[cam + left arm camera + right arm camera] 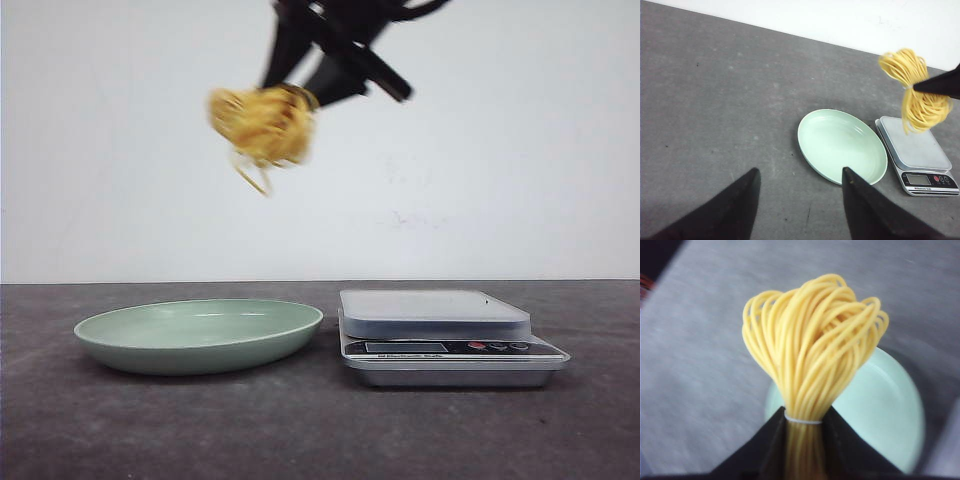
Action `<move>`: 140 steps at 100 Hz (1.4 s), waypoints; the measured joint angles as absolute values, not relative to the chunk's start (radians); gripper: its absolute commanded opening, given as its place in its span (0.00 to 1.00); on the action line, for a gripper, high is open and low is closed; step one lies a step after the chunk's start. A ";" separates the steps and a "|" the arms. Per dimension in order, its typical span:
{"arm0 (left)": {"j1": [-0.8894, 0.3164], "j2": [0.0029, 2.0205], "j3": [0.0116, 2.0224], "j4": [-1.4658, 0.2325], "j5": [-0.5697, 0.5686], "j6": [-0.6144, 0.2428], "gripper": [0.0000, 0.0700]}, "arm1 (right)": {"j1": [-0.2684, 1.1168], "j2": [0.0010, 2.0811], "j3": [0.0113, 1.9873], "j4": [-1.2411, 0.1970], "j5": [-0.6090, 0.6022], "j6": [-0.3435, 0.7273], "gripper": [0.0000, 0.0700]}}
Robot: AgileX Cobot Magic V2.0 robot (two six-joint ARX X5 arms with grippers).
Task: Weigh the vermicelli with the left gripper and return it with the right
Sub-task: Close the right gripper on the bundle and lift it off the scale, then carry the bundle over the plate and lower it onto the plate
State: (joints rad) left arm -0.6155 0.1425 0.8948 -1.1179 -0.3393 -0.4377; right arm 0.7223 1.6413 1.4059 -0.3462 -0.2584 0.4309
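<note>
The vermicelli [265,125] is a looped bundle of yellow strands tied with a thin white band. My right gripper [804,412] is shut on it and holds it high in the air, above the pale green plate [200,330]. In the front view the right gripper [305,95] hangs from the top edge. The vermicelli fills the right wrist view [812,345], with the plate [885,410] below it. My left gripper [800,172] is open and empty, high above the table, near the plate [840,145]. The left wrist view also shows the vermicelli [917,90].
A silver kitchen scale [440,335] with a bare platform stands right of the plate; it also shows in the left wrist view [920,155]. The dark grey table [320,430] meets a white wall behind.
</note>
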 measured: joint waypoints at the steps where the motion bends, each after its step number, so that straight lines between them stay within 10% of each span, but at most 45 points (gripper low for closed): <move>1: -0.616 0.142 0.895 -1.118 -0.339 -0.438 0.44 | 0.726 1.643 1.406 -0.336 -0.259 0.435 0.00; 97: -0.616 0.142 0.895 -1.118 -0.339 -0.438 0.44 | 0.739 2.026 1.406 -0.220 -0.257 0.634 0.00; 116: -0.616 0.142 0.894 -1.118 -0.339 -0.438 0.44 | 0.742 2.026 1.406 -0.175 -0.270 0.634 0.62; 140: -0.616 0.142 0.895 -1.118 -0.339 -0.438 0.44 | 0.743 2.016 1.423 -0.168 -0.284 0.622 0.64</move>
State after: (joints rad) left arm -0.6155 0.1425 0.8948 -1.1183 -0.3393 -0.4377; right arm 0.7433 2.0155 1.4227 -0.1680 -0.2840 0.6220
